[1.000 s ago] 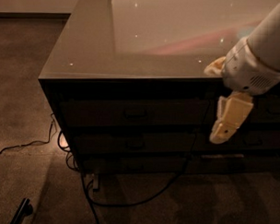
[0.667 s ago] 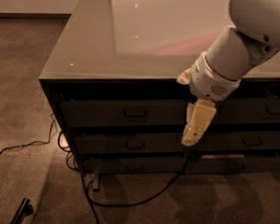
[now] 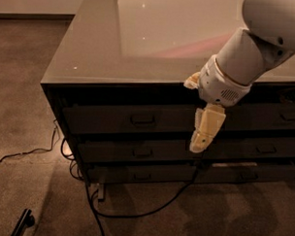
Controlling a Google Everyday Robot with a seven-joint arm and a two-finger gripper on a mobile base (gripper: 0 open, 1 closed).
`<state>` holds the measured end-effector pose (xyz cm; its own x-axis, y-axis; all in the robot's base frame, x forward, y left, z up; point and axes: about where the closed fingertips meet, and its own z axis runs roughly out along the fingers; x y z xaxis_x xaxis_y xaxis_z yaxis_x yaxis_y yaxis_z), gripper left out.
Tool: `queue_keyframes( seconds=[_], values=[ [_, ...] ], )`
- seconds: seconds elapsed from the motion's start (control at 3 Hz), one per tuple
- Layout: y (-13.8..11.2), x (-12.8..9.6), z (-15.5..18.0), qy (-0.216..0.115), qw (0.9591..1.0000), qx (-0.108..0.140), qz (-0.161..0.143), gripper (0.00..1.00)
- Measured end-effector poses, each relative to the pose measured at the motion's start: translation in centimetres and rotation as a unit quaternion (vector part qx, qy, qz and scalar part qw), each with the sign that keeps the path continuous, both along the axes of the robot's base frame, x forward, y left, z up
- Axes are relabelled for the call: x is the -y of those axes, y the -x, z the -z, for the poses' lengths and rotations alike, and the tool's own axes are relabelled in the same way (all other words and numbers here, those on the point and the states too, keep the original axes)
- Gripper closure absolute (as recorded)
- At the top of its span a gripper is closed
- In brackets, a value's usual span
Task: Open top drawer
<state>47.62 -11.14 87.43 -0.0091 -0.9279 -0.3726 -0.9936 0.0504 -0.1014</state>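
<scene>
The top drawer (image 3: 108, 119) is the tallest dark grey front in the left column, just under the glossy tabletop (image 3: 116, 46). Its small loop handle (image 3: 142, 120) sits at its centre, and the front lies flush with the cabinet. My gripper (image 3: 205, 134) hangs from the white arm (image 3: 247, 55), cream-coloured and pointing down. It is in front of the drawer fronts, to the right of the handle and slightly below it, near the right end of the top drawer. It holds nothing that I can see.
Two shallower drawers (image 3: 141, 152) lie below, and a second column of drawers (image 3: 278, 117) stands to the right. Black cables (image 3: 134, 214) trail over the carpet in front of and left of the cabinet. A dark object (image 3: 23, 221) lies at the bottom left.
The arm has swung left across the cabinet front, carrying the gripper from the right side toward the top drawer's handle. The drawers have not moved.
</scene>
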Motion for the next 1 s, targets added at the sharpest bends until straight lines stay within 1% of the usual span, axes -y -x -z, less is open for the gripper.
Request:
queue_keyframes(
  seconds=[0.33, 0.67, 1.0],
  values=[
    [-1.4, 0.7, 1.5, -0.015, 0.9998, -0.01, 0.009, 0.0],
    [-4.6, 0.7, 6.9, -0.04, 0.9986, -0.027, 0.022, 0.0],
    [-4.6, 0.7, 6.9, -0.04, 0.9986, -0.027, 0.022, 0.0]
  ],
)
